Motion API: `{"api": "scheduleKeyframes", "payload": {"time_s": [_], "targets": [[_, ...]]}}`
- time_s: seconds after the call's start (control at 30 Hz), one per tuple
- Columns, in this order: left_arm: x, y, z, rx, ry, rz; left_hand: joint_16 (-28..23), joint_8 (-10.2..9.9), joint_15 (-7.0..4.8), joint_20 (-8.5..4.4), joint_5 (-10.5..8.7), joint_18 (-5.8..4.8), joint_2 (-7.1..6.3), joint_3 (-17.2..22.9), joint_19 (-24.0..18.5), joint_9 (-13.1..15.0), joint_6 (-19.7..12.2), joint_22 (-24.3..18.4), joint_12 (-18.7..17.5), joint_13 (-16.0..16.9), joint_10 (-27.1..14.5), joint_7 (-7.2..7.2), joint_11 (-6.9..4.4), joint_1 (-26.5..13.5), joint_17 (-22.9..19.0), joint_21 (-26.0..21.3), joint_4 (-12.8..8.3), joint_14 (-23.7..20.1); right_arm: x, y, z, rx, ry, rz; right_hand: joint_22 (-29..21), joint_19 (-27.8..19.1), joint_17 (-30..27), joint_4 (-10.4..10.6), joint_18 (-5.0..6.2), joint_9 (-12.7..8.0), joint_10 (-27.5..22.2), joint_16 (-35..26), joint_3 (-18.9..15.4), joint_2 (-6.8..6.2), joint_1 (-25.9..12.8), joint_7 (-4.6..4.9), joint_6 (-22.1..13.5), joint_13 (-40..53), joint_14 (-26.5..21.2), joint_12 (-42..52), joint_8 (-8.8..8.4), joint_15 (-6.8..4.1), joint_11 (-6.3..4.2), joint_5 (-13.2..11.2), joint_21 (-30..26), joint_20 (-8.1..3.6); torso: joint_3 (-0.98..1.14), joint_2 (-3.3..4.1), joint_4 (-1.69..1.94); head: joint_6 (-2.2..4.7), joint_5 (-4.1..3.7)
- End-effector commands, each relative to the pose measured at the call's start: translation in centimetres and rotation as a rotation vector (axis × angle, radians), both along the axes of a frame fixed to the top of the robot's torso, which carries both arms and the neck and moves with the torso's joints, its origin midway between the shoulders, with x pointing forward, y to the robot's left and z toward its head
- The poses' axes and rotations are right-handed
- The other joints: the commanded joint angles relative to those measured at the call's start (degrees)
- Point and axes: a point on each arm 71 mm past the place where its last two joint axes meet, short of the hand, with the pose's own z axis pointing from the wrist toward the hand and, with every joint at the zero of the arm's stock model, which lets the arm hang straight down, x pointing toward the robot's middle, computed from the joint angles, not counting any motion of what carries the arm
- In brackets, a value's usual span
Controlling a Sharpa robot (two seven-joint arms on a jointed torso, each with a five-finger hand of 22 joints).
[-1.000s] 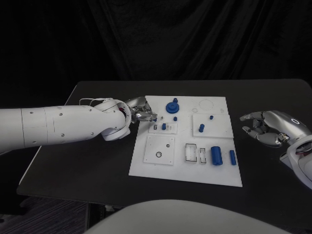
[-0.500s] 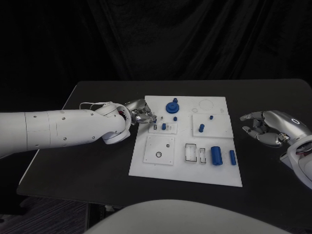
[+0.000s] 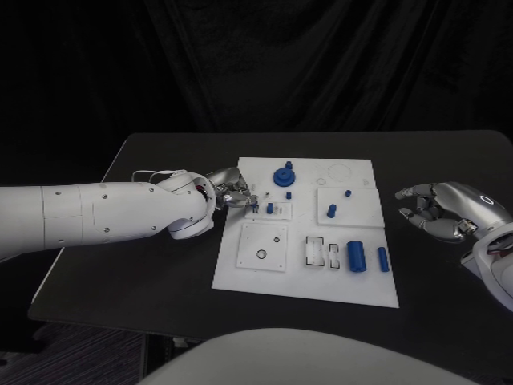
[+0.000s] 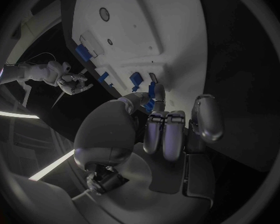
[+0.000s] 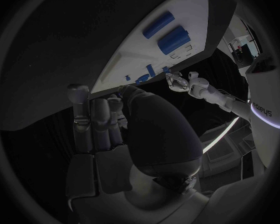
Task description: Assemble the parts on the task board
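Note:
The white task board [image 3: 309, 277] lies in the middle of the black table. My left hand [image 3: 233, 192] is at the board's left edge, beside a small white block with short blue pegs [image 3: 271, 208]. In the left wrist view its thumb and fingertips [image 4: 157, 118] pinch a small blue peg [image 4: 150, 104] just above the board [image 4: 171, 25]. A blue knob piece [image 3: 284, 175] stands at the board's far side. Two blue cylinders [image 3: 356, 256] lie at its near right. My right hand [image 3: 442, 210] hovers off the board's right edge, fingers loosely bent, holding nothing.
More small blue pegs [image 3: 332, 211] stand in the board's right middle. A square plate with a black ring [image 3: 260, 255] and two rectangular slots [image 3: 314, 250] sit in the near part. Bare black table [image 3: 141, 241] stretches left under my left arm.
My left hand has shifted slightly toward me along the board's left edge, down to the block with the pegs. The right hand has not moved.

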Motion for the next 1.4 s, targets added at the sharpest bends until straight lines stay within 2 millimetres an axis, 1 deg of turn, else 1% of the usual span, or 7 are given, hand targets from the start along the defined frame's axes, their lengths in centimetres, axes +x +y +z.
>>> {"api": "scheduleKeyframes", "payload": {"time_s": [0.03, 0.23, 0.4, 0.53, 0.67, 1.07, 1.4], "targets": [[-0.2, -0.1, -0.3, 0.0, 0.03, -0.008, -0.29, 0.35, -0.46, -0.14, -0.29, 0.47, 0.49, 2.42, 0.19, 0.04, -0.16, 9.19, 0.21, 15.08, 5.95, -0.42, -0.47, -0.22, 15.09, 0.08, -1.93, 5.95, -0.1, 0.0, 0.0, 0.004, -0.008, -0.007, 3.95, -0.29, -0.03, 0.02, 1.1, -0.04, -0.51, -0.32, 0.27, -0.45, -0.17, 0.07, 0.41, -0.03, -0.26, -0.25, 0.26, -0.05, 0.0, 0.37, -0.18, 0.08, -0.01, 0.0, -0.02, -0.01, 0.04], [-0.5, -0.1, -0.8, 0.007, 0.051, -0.009, -0.29, 0.35, -0.47, -0.14, -0.49, 0.48, 0.59, 2.38, 0.15, 0.02, -0.16, 9.17, 0.21, 15.08, 5.95, -0.41, -0.46, -0.31, 15.09, 0.0, -1.77, 5.95, -0.1, 0.0, 0.0, 0.004, -0.007, -0.006, 3.95, -0.29, -0.03, 0.02, 1.1, -0.04, -0.51, -0.32, 0.27, -0.45, -0.17, 0.07, 0.41, -0.03, -0.26, -0.25, 0.26, -0.05, 0.0, 0.37, -0.18, 0.08, 0.0, 0.01, -0.01, -0.01, -0.01], [-0.8, 0.0, -1.3, 0.009, 0.067, -0.009, -0.29, 0.34, -0.47, -0.14, -0.55, 0.48, 0.6, 2.37, 0.15, 0.01, -0.17, 9.16, 0.21, 15.08, 5.95, -0.41, -0.46, -0.33, 15.09, 0.0, -1.73, 5.95, -0.1, 0.0, 0.0, 0.004, -0.007, -0.007, 3.95, -0.29, -0.03, 0.02, 1.1, -0.04, -0.51, -0.32, 0.27, -0.45, -0.17, 0.07, 0.41, -0.03, -0.26, -0.25, 0.26, -0.05, 0.0, 0.37, -0.18, 0.08, -0.01, 0.01, -0.02, -0.01, 0.14], [-0.9, 0.0, -1.5, 0.01, 0.073, -0.009, -0.29, 0.34, -0.47, -0.14, -0.55, 0.48, 0.6, 2.37, 0.15, 0.01, -0.17, 9.16, 0.21, 15.08, 5.95, -0.41, -0.46, -0.33, 15.09, 0.0, -1.73, 5.95, 0.0, 0.0, 0.0, 0.004, -0.007, -0.006, 3.95, -0.29, -0.03, 0.02, 1.1, -0.04, -0.51, -0.32, 0.27, -0.45, -0.17, 0.07, 0.41, -0.03, -0.26, -0.25, 0.26, -0.05, 0.0, 0.37, -0.18, 0.08, -0.01, 0.02, 0.01, -0.01, 0.06], [-1.1, 0.0, -1.7, 0.009, 0.077, -0.009, -0.29, 0.33, -0.47, -0.15, -0.65, 0.51, 0.64, 2.36, 0.09, 0.0, -0.2, 9.13, 0.21, 15.08, 5.95, -0.41, -0.46, -0.35, 15.09, -0.11, -1.67, 5.95, 0.0, 0.1, 0.0, 0.004, -0.007, -0.006, 3.95, -0.29, -0.03, 0.02, 1.1, -0.04, -0.51, -0.32, 0.27, -0.45, -0.17, 0.07, 0.41, -0.03, -0.26, -0.25, 0.26, -0.05, 0.0, 0.37, -0.18, 0.08, -0.01, 0.0, 0.0, -0.01, 0.2], [-1.4, 0.2, -2.0, 0.004, 0.078, -0.007, -0.29, 0.28, -0.47, -0.15, -0.74, 0.53, 0.77, 2.45, 0.03, -0.03, -0.31, 9.1, 0.21, 15.08, 5.95, -0.43, -0.48, -0.23, 15.09, -0.2, -1.65, 5.95, 0.0, 0.0, -0.1, 0.002, -0.005, -0.007, 3.95, -0.29, -0.03, 0.02, 1.1, -0.04, -0.51, -0.32, 0.27, -0.45, -0.17, 0.07, 0.41, -0.03, -0.26, -0.25, 0.26, -0.05, 0.0, 0.37, -0.18, 0.08, 0.02, 0.0, -0.01, -0.01, 0.14], [-1.5, 0.3, -1.9, -0.005, 0.061, -0.009, -0.29, 0.29, -0.49, -0.17, -0.34, 0.58, 0.53, 2.78, -0.13, -0.02, -0.51, 9.03, 0.21, 15.08, 5.95, -0.41, -0.5, 0.51, 15.09, -0.45, -2.2, 5.95, 0.0, 0.0, -0.1, 0.001, -0.004, -0.008, 3.95, -0.29, -0.03, 0.02, 1.1, -0.04, -0.51, -0.32, 0.27, -0.45, -0.17, 0.07, 0.41, -0.03, -0.26, -0.25, 0.26, -0.05, 0.0, 0.37, -0.18, 0.08, 0.01, -0.01, -0.01, -0.01, 0.17]]}}
